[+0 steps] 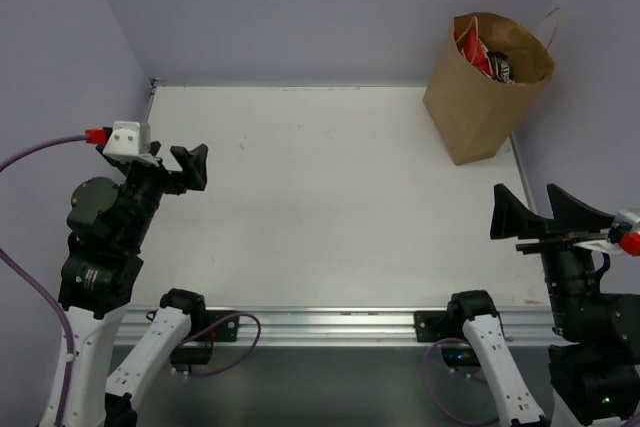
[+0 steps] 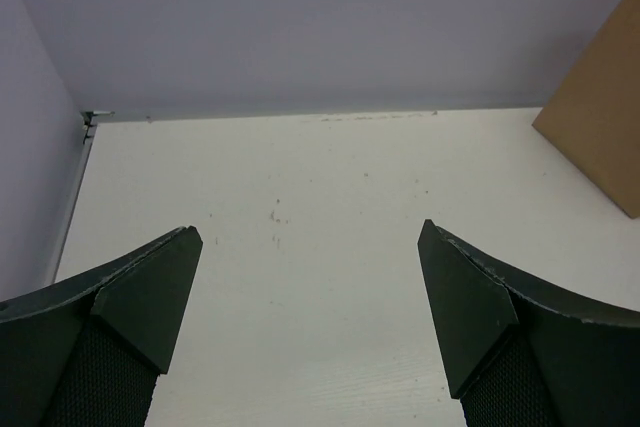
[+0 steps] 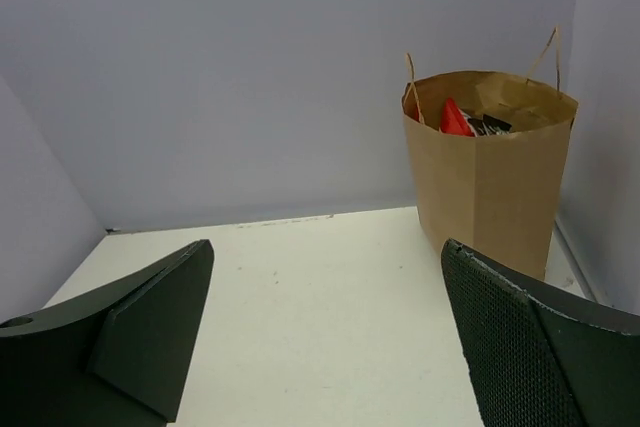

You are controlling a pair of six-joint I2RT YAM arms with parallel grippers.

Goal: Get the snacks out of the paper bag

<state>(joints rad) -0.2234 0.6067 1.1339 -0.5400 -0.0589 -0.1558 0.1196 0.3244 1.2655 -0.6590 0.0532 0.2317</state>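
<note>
Paper bag (image 1: 480,97): upright, far right corner of table (image 1: 330,207). Snacks (image 1: 478,53): inside bag, red packet showing at mouth. Left gripper (image 2: 308,232): spread wide, empty. Right gripper (image 3: 328,245): spread wide, empty.

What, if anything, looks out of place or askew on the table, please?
Nothing stands out: the paper bag stands upright in the far right corner, snacks inside, nothing spilled; the left gripper and right gripper are open, clear of it.
</note>
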